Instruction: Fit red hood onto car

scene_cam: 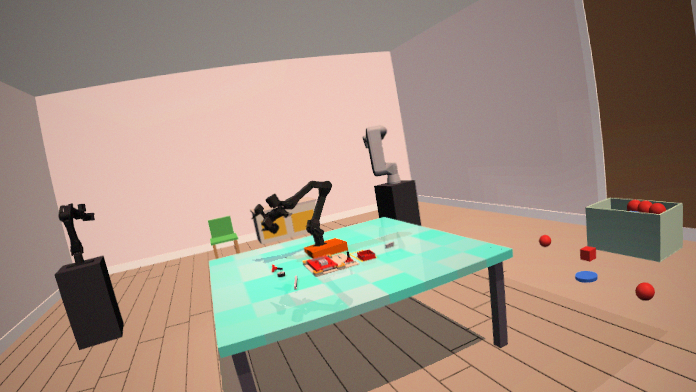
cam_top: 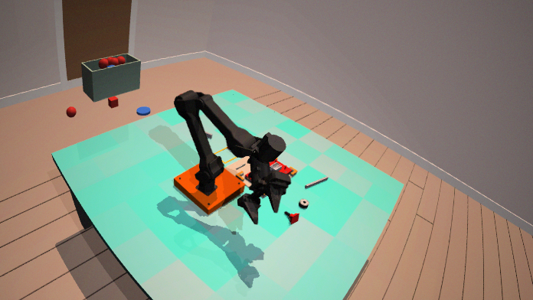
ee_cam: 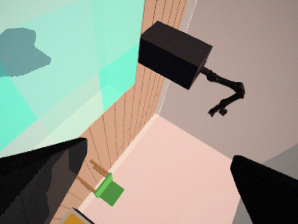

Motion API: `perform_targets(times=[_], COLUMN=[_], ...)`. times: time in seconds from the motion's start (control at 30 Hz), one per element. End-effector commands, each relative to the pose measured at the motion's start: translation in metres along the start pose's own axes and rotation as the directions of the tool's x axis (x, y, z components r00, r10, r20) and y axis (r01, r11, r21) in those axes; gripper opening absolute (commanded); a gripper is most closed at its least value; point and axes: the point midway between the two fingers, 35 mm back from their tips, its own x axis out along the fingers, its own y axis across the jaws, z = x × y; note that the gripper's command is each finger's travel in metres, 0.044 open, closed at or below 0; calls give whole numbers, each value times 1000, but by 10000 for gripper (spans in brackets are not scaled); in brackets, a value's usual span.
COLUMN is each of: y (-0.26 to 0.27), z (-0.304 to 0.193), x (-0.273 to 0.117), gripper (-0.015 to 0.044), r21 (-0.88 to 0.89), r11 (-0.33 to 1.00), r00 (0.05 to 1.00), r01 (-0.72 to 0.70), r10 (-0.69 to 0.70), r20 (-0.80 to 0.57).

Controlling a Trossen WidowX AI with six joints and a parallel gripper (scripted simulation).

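The hood (scene_cam: 366, 255) is a small red shell lying on the table beyond one end of the jig in the exterior view; the arm hides it in the top view. The red chassis (cam_top: 285, 168) (scene_cam: 315, 265) sits in the jig with orange corner blocks (cam_top: 293, 171), carrying the grey engine block (cam_top: 276, 166) (scene_cam: 323, 261). The pegs are too small to make out. My gripper (cam_top: 266, 216) (ee_cam: 161, 155) is open and empty, held above the table, away from the hood. Its wrist view shows neither hood nor chassis.
The arm stands on an orange base (cam_top: 191, 184) (scene_cam: 327, 247) beside the jig. A red piece with a dark stem (cam_top: 294, 218) (scene_cam: 274, 268), a ring (cam_top: 303, 203) (scene_cam: 281, 274) and a rod (cam_top: 316, 182) (scene_cam: 296, 283) lie on the table. A small red upright piece (scene_cam: 348, 259) stands between chassis and hood.
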Motion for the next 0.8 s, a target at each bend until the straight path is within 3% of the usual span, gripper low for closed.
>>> perform_targets(times=[0.0, 0.37, 0.77], y=[-1, 1, 20], z=[22, 109, 187], x=[-8, -56, -138], gripper=[440, 440, 440], r21=[47, 212, 322], r11=[999, 977, 930], r00=[997, 932, 767], r01=[15, -14, -174], r10=[-19, -64, -77], r20=[72, 357, 637])
